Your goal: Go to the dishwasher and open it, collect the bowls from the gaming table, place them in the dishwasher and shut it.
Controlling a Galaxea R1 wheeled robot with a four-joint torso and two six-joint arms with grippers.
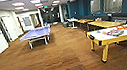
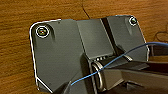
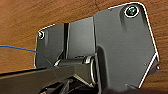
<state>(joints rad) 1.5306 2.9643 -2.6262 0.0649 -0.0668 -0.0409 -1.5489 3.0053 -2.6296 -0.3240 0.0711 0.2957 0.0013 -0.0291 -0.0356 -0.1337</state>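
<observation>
The gaming table [image 1: 116, 35] stands on the brown floor [image 1: 59, 64], with small things on its white top; the robot is well apart from it; nobody can tell how either gripper's jaws stand; driving close, it might bump the table's yellow leg.

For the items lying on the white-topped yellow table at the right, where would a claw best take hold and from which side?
They lie flat on the gaming table, whose white top is open above, so coming down from above at an item's outer edge looks best. The near long side, facing the open wooden floor, seems the easiest approach. The colourful items are too blurred to make out as bowls or to pick a rim.
</observation>
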